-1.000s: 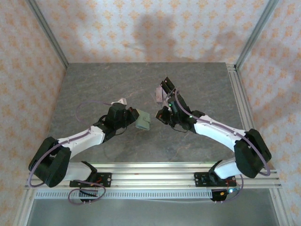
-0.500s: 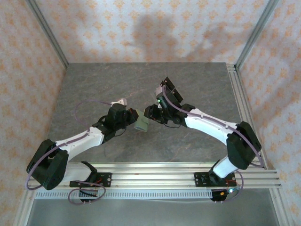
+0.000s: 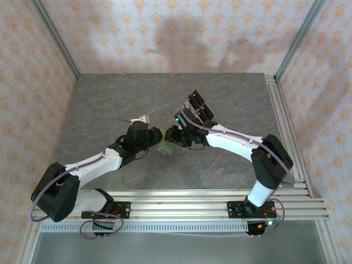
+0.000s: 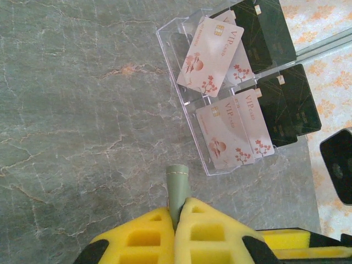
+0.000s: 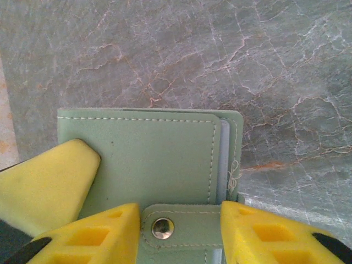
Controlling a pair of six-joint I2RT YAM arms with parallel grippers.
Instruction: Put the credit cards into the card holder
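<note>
Opening the card holder (image 5: 148, 159), frame centre of the right wrist view. Left gripper (image 4: 179, 212) clenched on its edge; right gripper (image 5: 181, 220) released, jaws straddling the clasp tab (image 5: 165, 228) at lower centre. The credit cards (image 4: 212, 55) lie in a clear tray (image 4: 175, 49), upper right of the left wrist view. Best to pinch the tab squarely, then peel outward against the left's firm hold

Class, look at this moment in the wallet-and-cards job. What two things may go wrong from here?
1. The left gripper pinches the card holder by one thin edge; if the right gripper tugs the clasp tab, the holder may twist loose.
2. The holder is shut, so the credit cards in the clear tray cannot go in yet.
</note>
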